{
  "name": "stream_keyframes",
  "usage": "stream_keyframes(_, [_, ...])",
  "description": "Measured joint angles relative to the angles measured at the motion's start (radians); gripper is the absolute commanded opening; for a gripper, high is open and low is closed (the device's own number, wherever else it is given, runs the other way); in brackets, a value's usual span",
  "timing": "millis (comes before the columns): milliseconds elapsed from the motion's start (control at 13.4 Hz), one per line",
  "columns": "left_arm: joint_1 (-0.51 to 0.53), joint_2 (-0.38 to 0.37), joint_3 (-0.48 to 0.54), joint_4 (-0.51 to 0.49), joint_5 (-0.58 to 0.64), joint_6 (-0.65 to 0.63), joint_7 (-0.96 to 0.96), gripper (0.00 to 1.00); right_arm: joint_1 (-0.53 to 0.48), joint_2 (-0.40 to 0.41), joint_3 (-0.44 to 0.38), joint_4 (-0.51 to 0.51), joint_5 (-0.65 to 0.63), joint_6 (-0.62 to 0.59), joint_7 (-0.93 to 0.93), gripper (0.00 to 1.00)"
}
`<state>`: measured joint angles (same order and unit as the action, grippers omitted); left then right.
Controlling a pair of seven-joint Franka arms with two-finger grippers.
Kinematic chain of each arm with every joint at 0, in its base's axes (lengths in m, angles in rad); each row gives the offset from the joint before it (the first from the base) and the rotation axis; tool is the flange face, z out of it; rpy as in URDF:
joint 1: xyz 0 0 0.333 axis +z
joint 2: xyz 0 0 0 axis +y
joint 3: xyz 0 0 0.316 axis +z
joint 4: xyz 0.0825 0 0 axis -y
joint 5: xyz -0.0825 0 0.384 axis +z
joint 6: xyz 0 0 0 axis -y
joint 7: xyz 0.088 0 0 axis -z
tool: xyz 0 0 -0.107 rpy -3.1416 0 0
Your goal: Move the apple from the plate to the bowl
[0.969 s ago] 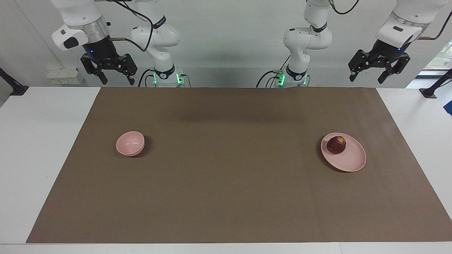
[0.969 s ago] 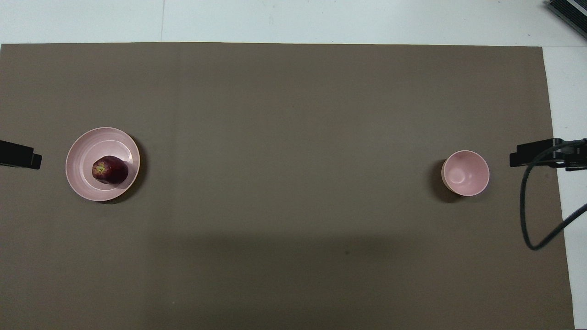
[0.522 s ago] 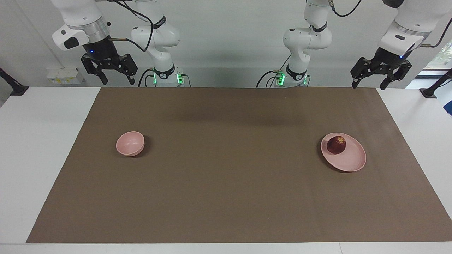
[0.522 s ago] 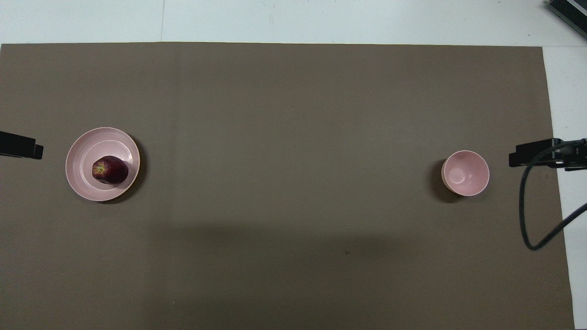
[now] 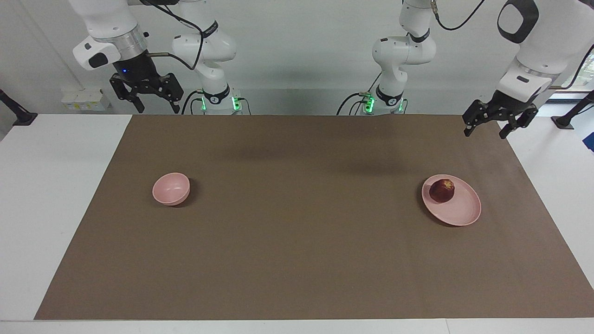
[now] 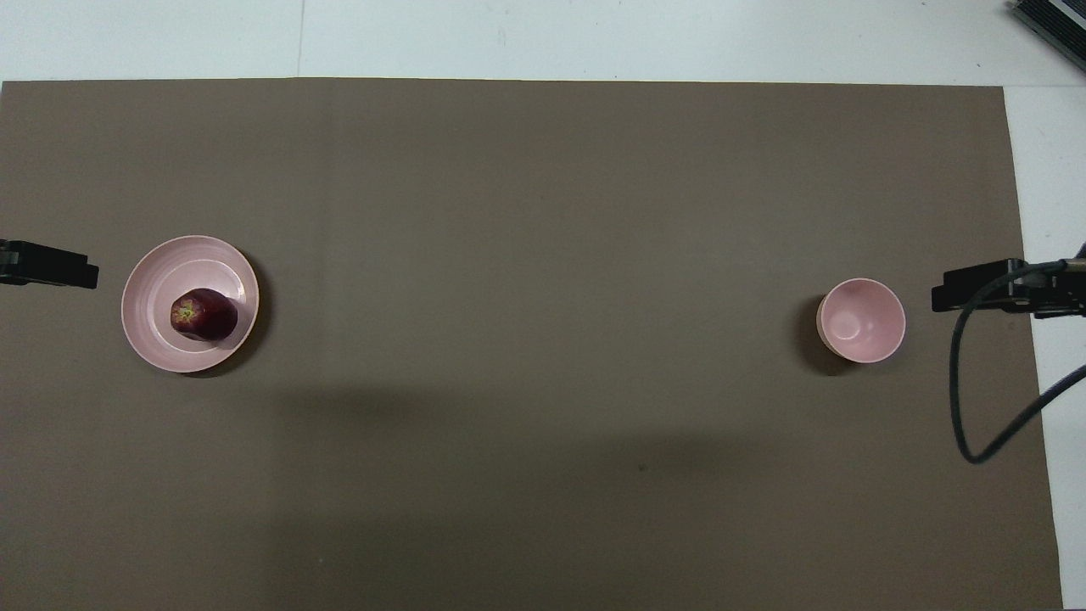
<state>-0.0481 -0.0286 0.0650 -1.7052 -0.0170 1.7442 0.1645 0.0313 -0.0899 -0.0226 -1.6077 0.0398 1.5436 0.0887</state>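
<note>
Overhead view: both grippers cut off

Bare mat point(image 5: 301, 222) between dishes (wide)

You have a dark red apple point(image 5: 442, 190) resting on the pink plate point(image 5: 459, 214), on its robot-side part, at the left arm's end of the bench. Your pink bowl point(image 5: 171, 189) stands upright, empty, well apart toward the right arm's end.

Arms: two, glossy white rounded shells, silver wrist rings | hands: left hand point(image 5: 487, 127) and right hand point(image 5: 154, 105) black, two-fingered, linked | cables: black, looped along arms | lights: green at bases, blue on right wrist
</note>
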Motion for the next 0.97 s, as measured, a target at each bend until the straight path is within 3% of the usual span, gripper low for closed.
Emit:
stream_keyframes(373, [0.000, 0.026, -0.003, -0.180, -0.009, 0.236, 0.007, 1.00, 0.021, 0.007, 0.001, -0.023, 0.003, 0.049, 0.000, 1.00])
stream_keyframes(969, [0.000, 0.111, -0.006, -0.320, -0.064, 0.462, 0.019, 1.00, 0.068, 0.048, 0.001, -0.099, 0.053, 0.169, 0.005, 1.00])
